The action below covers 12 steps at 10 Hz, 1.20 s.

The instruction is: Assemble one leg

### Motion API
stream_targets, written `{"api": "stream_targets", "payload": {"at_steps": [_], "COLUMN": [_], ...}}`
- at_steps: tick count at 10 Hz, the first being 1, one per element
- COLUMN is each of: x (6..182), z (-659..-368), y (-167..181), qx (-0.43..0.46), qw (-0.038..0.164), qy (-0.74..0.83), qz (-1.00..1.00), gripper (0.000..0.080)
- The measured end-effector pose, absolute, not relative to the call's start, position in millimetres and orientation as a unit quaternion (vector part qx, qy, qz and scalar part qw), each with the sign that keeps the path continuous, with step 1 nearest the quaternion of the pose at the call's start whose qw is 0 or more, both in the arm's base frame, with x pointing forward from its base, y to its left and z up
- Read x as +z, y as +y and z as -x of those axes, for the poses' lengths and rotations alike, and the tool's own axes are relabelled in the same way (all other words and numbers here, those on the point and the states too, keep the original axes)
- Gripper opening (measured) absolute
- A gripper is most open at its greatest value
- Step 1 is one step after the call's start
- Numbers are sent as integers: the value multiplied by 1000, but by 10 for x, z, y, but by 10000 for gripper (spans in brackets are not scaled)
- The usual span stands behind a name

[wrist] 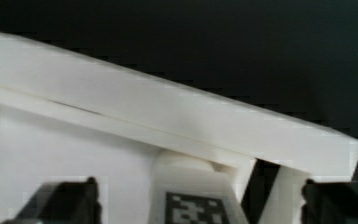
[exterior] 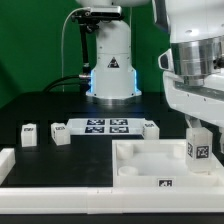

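Observation:
My gripper (exterior: 198, 132) is open around one leg (exterior: 198, 150), a small white peg with a black-and-white tag. The leg stands upright at the near corner of the white square tray (exterior: 150, 160) on the exterior view's right. The leg's lower end is at the tray's corner; I cannot tell whether it sits in the socket. In the wrist view the leg (wrist: 194, 190) shows between my dark fingers (wrist: 60, 200), with the tray's wall (wrist: 158, 100) running slantwise behind it. Three more legs lie on the table: two at the left (exterior: 29, 133) (exterior: 60, 132) and one beside the tray (exterior: 151, 127).
The marker board (exterior: 105, 126) lies on the black table in front of the robot base (exterior: 110, 70). A white L-shaped wall (exterior: 15, 165) runs along the near left edge.

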<state>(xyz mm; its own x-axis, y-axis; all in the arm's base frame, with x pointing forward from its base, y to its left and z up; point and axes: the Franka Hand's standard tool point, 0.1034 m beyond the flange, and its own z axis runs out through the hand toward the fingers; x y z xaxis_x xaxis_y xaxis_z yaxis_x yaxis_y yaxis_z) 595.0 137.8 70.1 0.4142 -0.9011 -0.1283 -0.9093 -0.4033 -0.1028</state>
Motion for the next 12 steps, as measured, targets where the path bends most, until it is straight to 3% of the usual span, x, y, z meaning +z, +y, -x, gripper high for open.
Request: {"api": "stream_targets", "payload": {"at_steps": [1,3,6,9,12], "x": [701,699,685,697,705], "z": [-5952,-5955,-5970,-6007,-6009], "y": [1367,1346,1276,1314,1318], "qx": [18,7,-15,-48,-45], "qw": [78,75,66,32,29], "qy": [461,349,150,-73,-120], "qz": [884,934,986,996,991], "gripper": [629,646,649,649,649]}}
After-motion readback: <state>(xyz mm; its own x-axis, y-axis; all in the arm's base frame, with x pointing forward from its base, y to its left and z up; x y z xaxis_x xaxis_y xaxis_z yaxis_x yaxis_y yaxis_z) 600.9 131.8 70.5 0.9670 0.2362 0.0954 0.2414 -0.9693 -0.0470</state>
